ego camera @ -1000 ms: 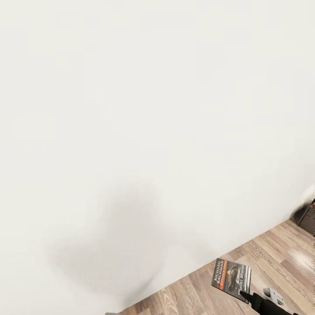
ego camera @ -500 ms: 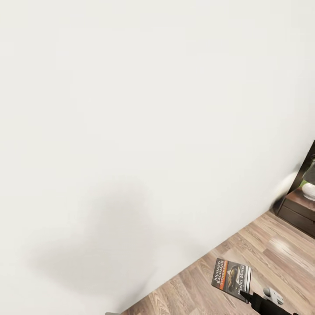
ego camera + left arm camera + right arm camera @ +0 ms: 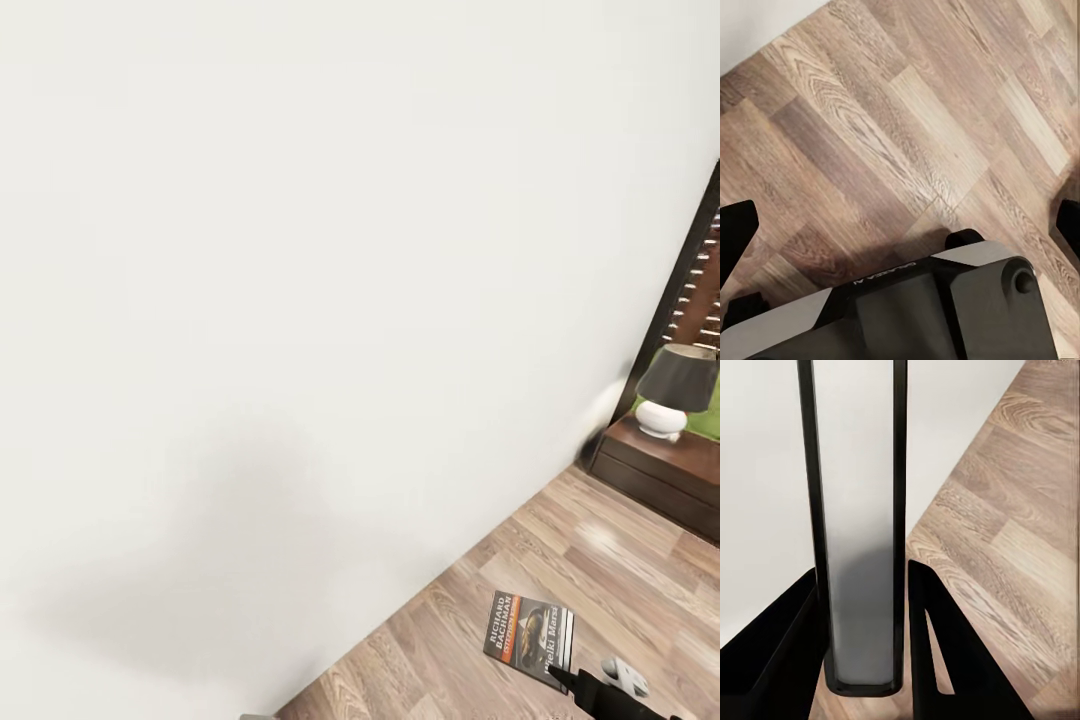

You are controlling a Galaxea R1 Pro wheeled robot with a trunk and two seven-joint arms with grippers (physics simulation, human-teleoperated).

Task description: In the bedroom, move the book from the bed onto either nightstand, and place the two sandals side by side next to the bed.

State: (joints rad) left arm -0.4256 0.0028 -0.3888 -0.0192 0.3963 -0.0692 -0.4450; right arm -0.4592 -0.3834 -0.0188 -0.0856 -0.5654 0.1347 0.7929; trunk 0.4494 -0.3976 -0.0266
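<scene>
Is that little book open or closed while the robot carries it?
Closed. The book shows its whole front cover, and the right end effector pinches its edge with covers together.

Wood-plank floor (image 3: 600, 560) bears a dark nightstand (image 3: 655, 470); a white-based lamp (image 3: 672, 392) stands on it.

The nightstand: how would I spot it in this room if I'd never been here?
Follow the big white wall down to the right, to where it meets the black-framed window. The nightstand sits in that corner on the wood floor: a low, dark-brown drawered cabinet. It alone carries a lamp, white-based with a dark shade.
</scene>
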